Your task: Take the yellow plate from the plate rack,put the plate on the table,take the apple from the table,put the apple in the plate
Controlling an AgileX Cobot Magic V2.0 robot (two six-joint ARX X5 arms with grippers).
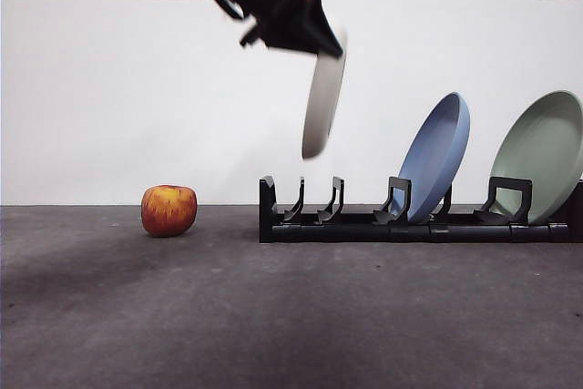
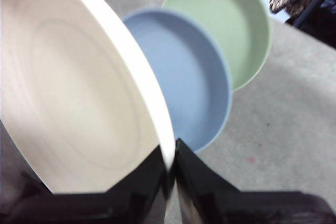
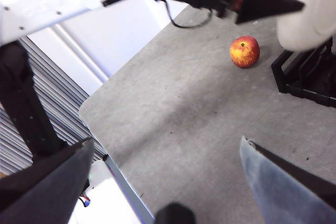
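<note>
Yellow plate [image 1: 323,105] in left gripper [image 2: 172,174], two plates racked, one apple [image 1: 168,210]

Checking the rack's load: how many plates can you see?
3: the yellow plate lifted above the plate rack in the left end effector; the blue plate and green plate slotted.

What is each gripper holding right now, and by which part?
The left gripper holds the yellow plate by its rim, jaws clamped on the edge, lifted above the plate rack. The right gripper is open and holds nothing.
</note>
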